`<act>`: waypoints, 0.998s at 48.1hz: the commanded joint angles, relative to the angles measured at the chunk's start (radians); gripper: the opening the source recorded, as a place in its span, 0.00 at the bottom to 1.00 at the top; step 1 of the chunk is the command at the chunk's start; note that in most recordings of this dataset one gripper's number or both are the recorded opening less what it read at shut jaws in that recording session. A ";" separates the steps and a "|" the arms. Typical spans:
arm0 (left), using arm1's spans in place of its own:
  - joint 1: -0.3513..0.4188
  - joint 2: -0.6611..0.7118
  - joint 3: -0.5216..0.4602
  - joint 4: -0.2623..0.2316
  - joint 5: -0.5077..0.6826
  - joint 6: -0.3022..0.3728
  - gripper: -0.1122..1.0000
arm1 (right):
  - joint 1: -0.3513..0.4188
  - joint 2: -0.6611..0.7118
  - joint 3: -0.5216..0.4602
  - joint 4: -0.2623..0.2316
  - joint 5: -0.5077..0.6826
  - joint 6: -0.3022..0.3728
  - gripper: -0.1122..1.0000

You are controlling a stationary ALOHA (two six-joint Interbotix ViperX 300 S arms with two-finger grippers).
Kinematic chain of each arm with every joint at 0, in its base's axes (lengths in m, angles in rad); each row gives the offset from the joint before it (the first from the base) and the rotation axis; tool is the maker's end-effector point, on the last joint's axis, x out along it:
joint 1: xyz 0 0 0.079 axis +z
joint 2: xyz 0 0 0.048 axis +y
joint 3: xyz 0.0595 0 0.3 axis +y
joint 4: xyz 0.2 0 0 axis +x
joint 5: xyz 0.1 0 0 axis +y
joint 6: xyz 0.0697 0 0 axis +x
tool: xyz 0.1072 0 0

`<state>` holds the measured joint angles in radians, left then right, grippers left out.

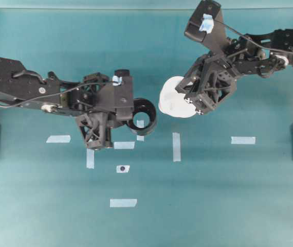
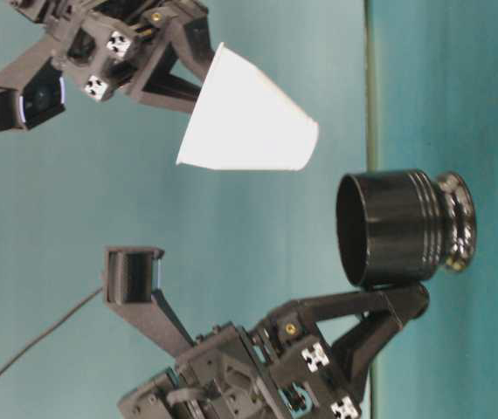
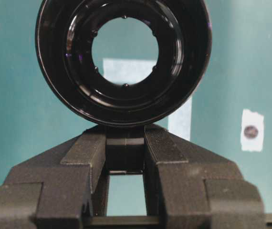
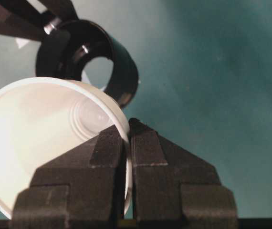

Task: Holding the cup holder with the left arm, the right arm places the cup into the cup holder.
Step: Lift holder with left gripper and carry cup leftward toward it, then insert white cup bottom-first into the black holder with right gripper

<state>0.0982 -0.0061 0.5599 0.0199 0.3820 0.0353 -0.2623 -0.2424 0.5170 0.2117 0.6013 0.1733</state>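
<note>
My right pincer (image 4: 127, 138): fingers brought together on the rim wall of the cup (image 4: 40, 138), one finger inside the mouth, one outside, the paper pinched between them. My right arm (image 1: 249, 51): reaches in from the right edge of the overhead view, wrist angled down and toward the middle, pale-blue tape tab (image 1: 206, 23) uppermost. The cup: white, tapered, carried clear of the table and tilted, its base toward the black cylinder; in the table-level view it hangs apart from that cylinder, not touching it. My left pincer (image 3: 125, 148): fingers closed on the small side tab of the cup holder (image 3: 122, 57), a narrow gap showing below the grip. My left arm (image 1: 38, 87): stretched from the left edge toward the centre, wrist angled down. The cup holder: glossy black, round, held off the teal table (image 1: 239, 206) with its open mouth turned toward the cup, just beside it in the overhead view. Table surface: several pale tape strips (image 1: 176, 146) and one tape square with a dark dot (image 1: 122, 169).
</note>
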 commanded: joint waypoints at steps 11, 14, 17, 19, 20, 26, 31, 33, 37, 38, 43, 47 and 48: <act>-0.002 0.009 -0.049 0.003 0.002 0.003 0.29 | 0.029 -0.025 -0.052 0.003 -0.040 0.009 0.14; -0.002 0.012 -0.055 0.002 0.002 0.003 0.29 | 0.032 -0.015 -0.054 0.003 -0.049 0.009 0.14; -0.002 0.017 -0.063 0.003 0.002 0.003 0.29 | 0.034 -0.002 -0.055 0.003 -0.055 0.009 0.14; -0.002 0.018 -0.067 0.003 0.002 0.003 0.29 | 0.035 0.006 -0.055 0.003 -0.060 0.009 0.14; -0.002 0.020 -0.069 0.003 0.002 0.003 0.29 | 0.037 0.011 -0.055 0.003 -0.061 0.009 0.14; -0.002 0.028 -0.084 0.003 0.006 0.009 0.29 | 0.041 0.049 -0.063 0.003 -0.066 0.008 0.14; -0.002 0.029 -0.098 0.003 0.025 0.028 0.29 | 0.046 0.081 -0.072 0.003 -0.067 0.006 0.14; -0.002 0.029 -0.104 0.003 0.034 0.035 0.29 | 0.046 0.094 -0.075 0.003 -0.067 0.006 0.14; -0.002 0.031 -0.115 0.003 0.054 0.049 0.29 | 0.048 0.120 -0.084 0.002 -0.066 0.005 0.14; -0.002 0.029 -0.117 0.002 0.057 0.051 0.29 | 0.049 0.123 -0.086 0.002 -0.066 0.005 0.14; -0.002 0.029 -0.124 0.002 0.067 0.057 0.29 | 0.049 0.155 -0.097 0.002 -0.067 0.005 0.14; -0.002 0.029 -0.124 0.003 0.069 0.057 0.29 | 0.049 0.178 -0.107 0.003 -0.061 0.005 0.14; -0.002 0.029 -0.126 0.002 0.069 0.057 0.29 | 0.048 0.184 -0.110 0.003 -0.058 0.005 0.14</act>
<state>0.0997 0.0414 0.4587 0.0199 0.4525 0.0920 -0.2178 -0.0644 0.4387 0.2117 0.5430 0.1733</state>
